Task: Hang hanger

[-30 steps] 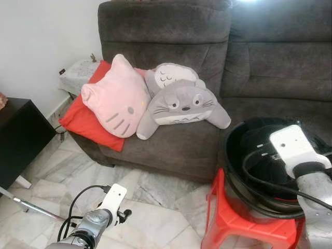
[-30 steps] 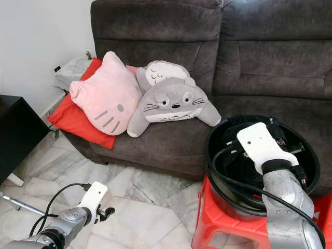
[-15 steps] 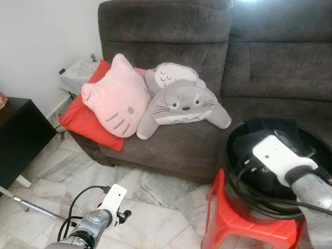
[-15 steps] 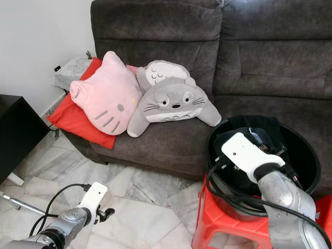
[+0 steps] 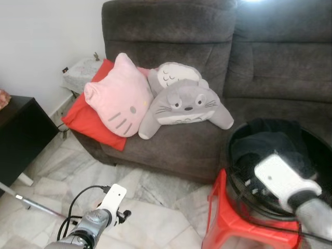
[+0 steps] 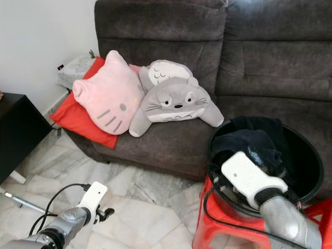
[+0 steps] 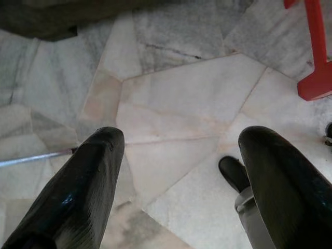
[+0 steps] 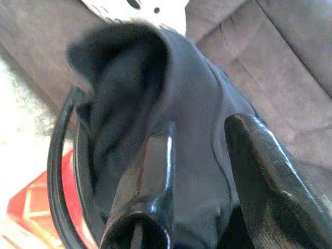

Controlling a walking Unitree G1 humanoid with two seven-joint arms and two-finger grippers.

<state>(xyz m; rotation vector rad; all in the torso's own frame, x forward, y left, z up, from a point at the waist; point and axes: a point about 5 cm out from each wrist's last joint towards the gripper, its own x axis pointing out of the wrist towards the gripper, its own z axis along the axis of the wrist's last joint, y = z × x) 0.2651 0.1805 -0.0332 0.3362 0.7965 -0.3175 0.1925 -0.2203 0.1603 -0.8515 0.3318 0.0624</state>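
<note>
At lower left of the head view our left gripper (image 7: 176, 171) hangs over the marble floor (image 7: 176, 98), fingers spread wide. At lower right, our right gripper (image 8: 199, 171) reaches into the black basket (image 6: 303, 179) on the red stool (image 5: 228, 228), fingers parted around dark clothes (image 8: 155, 88). We cannot make out a hanger.

I see the sofa (image 5: 207, 78) carrying cushions (image 5: 116, 96) at its left; before its right, a basket (image 6: 303, 171) of clothes (image 6: 249, 140) sits on a stool (image 5: 228, 228).
</note>
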